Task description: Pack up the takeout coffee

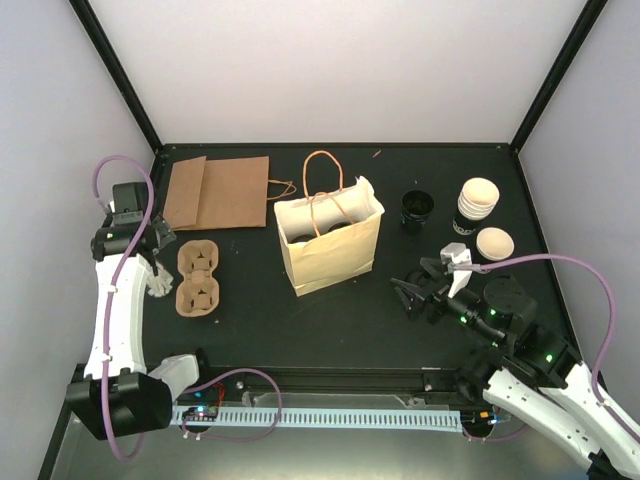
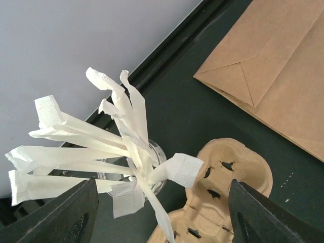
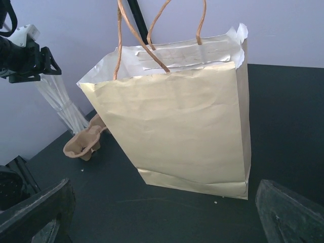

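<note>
Cup [image 1: 494,243] of cream paper, rolled rim, two o'clock from my right pincer [image 1: 418,285].
It gapes empty; my left pincer [image 2: 163,181] gapes too, facing paper-wrapped straws [image 2: 101,152].

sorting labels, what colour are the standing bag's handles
Orange-brown handles, clearest in the right wrist view.

Count of items on the table [image 1: 300,335].

- Paper bags: 2. One cream bag with loop handles [image 1: 335,245] and one brown bag [image 1: 220,190].
- Moulded pulp cup carrier [image 1: 198,282]: 1.
- Clear cup [image 2: 158,152] holding wrapped straws [image 2: 91,152]: 1. The straws overlap too much for me to count them.
- Cream paper cups: 1 loose paper cup [image 1: 494,243] and 1 stack of paper cups [image 1: 478,200]. I cannot tell how many are in the stack.
- Black lids [image 1: 417,207]: 1 pile, number unclear.
- My tools: 2, the left tool [image 2: 163,185] and the right tool [image 3: 164,185].
</note>
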{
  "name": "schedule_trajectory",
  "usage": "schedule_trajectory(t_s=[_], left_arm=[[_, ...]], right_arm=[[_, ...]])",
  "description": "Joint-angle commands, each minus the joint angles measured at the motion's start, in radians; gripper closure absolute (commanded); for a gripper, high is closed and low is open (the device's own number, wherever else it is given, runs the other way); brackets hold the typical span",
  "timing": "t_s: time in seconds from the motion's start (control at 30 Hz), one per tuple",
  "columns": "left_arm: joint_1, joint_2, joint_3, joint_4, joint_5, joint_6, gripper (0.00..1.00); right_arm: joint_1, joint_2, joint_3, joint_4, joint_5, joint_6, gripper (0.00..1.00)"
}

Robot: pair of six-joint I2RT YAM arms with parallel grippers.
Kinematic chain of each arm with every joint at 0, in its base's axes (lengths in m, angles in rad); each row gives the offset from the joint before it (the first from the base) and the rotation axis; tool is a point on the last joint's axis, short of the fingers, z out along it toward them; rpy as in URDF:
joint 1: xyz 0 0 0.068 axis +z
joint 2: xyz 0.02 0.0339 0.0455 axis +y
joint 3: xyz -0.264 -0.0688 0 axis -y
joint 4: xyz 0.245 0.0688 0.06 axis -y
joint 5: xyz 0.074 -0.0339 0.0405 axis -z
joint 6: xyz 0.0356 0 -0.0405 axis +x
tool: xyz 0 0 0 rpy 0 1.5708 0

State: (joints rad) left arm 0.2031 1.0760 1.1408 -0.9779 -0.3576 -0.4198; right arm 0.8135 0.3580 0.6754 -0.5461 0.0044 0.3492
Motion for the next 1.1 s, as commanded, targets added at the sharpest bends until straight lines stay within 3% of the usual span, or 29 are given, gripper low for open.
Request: schedule_trajectory(t_s=[0.0, 0.4, 0.73, 1.07], left_arm=[[0.018, 0.006, 0.001, 0.030, 0.005, -0.019, 0.28], [0.035, 0.056, 0.009, 0.045, 0.008, -0.035, 0.52], [0.036, 0.066, 0.036, 0.045, -0.016, -0.034, 0.83], [0.037, 0.061, 0.083, -0.005, -0.043, -0.029, 0.98]], right_arm=[[0.003, -0.015, -0.013, 0.023, -0.032, -0.012, 0.00], [0.003, -0.017, -0.020, 0.036, -0.055, -0.013, 0.00], [0.001, -0.015, -0.023, 0.040, -0.061, -0.012, 0.00], [0.002, -0.010, -0.024, 0.040, -0.064, -0.012, 0.00]])
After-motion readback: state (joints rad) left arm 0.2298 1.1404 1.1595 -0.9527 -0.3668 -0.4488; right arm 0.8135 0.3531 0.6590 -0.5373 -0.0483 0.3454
